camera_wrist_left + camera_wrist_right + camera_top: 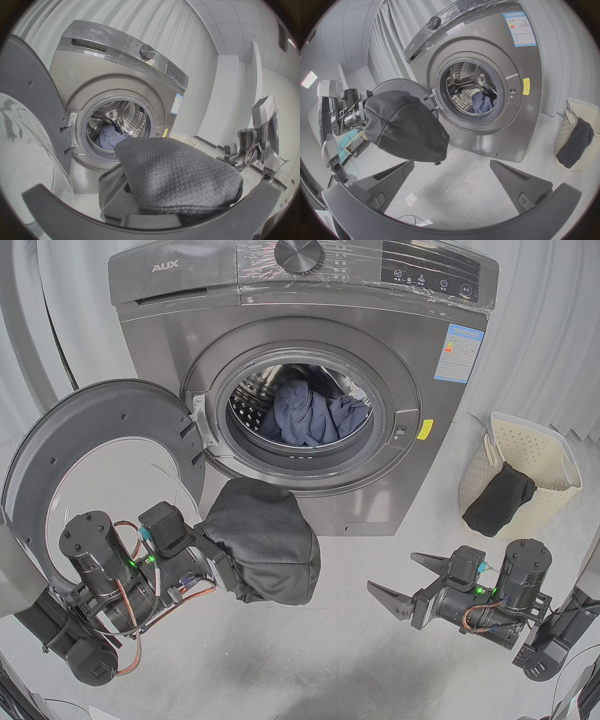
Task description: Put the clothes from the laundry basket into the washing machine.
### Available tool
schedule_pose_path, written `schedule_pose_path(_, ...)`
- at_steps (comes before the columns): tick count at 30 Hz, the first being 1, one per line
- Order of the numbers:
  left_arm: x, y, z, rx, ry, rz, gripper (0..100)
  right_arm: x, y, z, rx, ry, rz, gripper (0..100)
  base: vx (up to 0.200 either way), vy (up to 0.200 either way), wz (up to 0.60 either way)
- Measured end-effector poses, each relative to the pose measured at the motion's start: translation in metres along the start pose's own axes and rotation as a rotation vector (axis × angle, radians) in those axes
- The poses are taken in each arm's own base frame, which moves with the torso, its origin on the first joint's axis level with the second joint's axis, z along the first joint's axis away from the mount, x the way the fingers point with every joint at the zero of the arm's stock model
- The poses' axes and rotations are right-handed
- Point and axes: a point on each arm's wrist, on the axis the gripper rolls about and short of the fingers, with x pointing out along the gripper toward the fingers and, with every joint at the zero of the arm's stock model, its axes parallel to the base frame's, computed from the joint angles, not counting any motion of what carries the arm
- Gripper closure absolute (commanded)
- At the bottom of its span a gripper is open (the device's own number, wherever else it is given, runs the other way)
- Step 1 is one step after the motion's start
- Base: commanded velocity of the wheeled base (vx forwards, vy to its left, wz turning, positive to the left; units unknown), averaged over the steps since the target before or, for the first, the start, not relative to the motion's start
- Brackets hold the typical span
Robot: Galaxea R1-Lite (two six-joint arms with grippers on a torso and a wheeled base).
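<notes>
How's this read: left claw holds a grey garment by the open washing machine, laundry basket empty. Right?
No. The laundry basket is not empty: a black garment hangs over its rim, per the head view. The left claw does hold the grey garment by the open washing machine.

Left arm (94, 565): low at the left, wrist level and turned inward, tool (215, 562) shrouded by a dark garment (262, 540) carried clear of the floor. Right arm (525, 590): low at the right, tool (392, 572) pointing across toward the left arm, jaws spread wide.
</notes>
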Motion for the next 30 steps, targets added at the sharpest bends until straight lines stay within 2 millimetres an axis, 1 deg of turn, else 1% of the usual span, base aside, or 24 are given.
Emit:
schedule_pose_path(2,-0.002,-0.001,-0.002,0.011,0.012,-0.005,100,0.000,-0.003,0.001,0.002,-0.003,-0.012,0,0.000,0.000,0.00)
schedule_pose_path(8,-0.003,-0.003,-0.005,0.008,0.024,-0.017,100,0.000,-0.003,0.001,0.003,-0.006,-0.014,0,0.200,0.000,0.00)
schedule_pose_path(17,0.004,-0.005,-0.011,0.007,0.037,-0.028,100,-0.001,0.000,0.000,0.001,0.001,-0.003,0,0.200,0.000,0.00)
schedule_pose_path(29,0.008,-0.011,-0.019,0.008,0.064,-0.048,100,0.000,0.002,-0.002,0.002,0.011,0.005,0,0.200,0.000,0.00)
schedule_pose_path(30,0.008,-0.014,-0.020,0.009,0.068,-0.057,100,0.000,0.002,-0.003,0.002,0.013,0.005,0,0.000,0.000,0.00)
